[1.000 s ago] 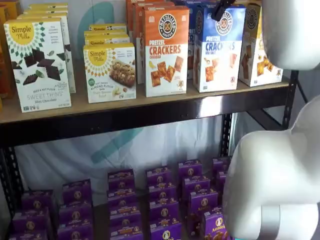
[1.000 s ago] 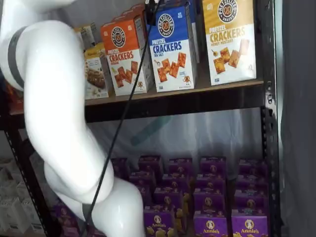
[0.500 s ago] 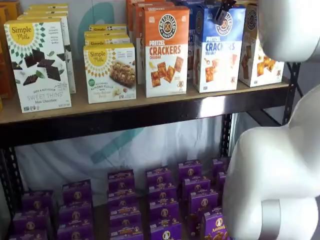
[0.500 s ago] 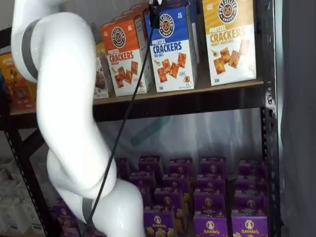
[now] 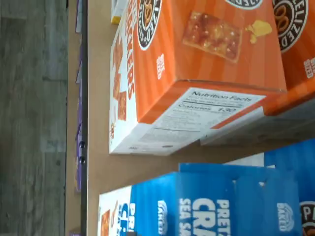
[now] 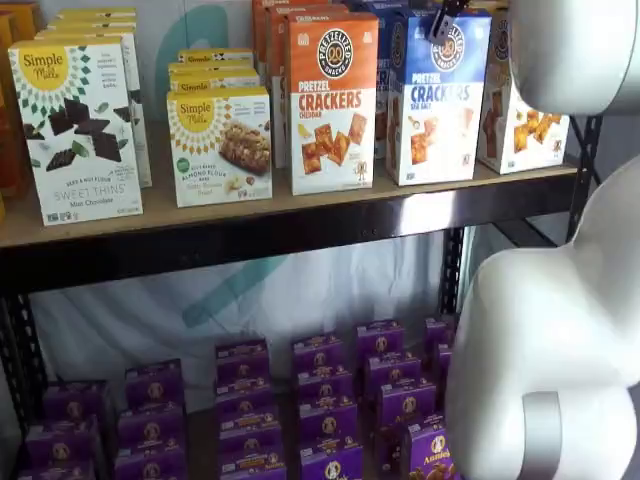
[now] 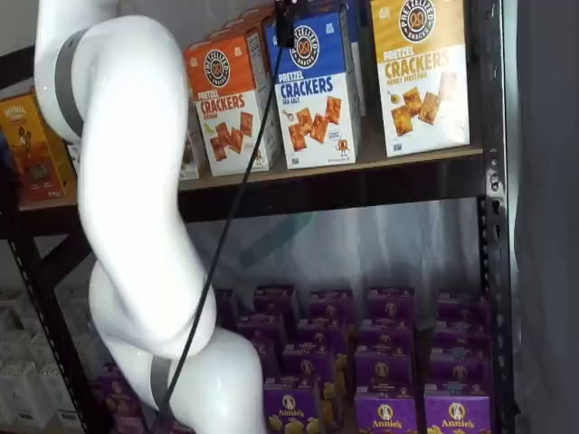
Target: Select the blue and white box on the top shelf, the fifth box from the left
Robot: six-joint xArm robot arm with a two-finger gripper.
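Shelf scene, read left to right. Far left on the long tan wooden top shelf (image 6: 300, 205) with its dark glossy front rail stands a tall white "Sweet Thins" box (image 6: 78, 128) with dark chocolate squares pictured; just beside it sits a shorter white and yellow almond flour bar box (image 6: 220, 145). Next comes the tall orange and white "Crackers Cheddar" box (image 6: 332, 102), upright, with more of its kind behind it. Immediately to its right stands the tall blue and white box (image 6: 436, 98) marked "Pretzel Crackers Sea Salt", upright at the shelf's front edge, a narrow gap separating it from the orange one; the wrist view shows the same pair from above, orange box (image 5: 197, 73) and blue box (image 5: 206, 204) apart on bare board. The yellow-topped cracker box (image 7: 421, 72) follows on the right. The hand (image 6: 443, 20) appears only as a dark tip at the blue box's upper edge, a black cable (image 7: 226, 217) trailing from it; its fingers stand close together, nothing visibly held. The white arm (image 7: 127, 217) crosses the foreground. Purple boxes (image 6: 320, 400) fill the lower shelf
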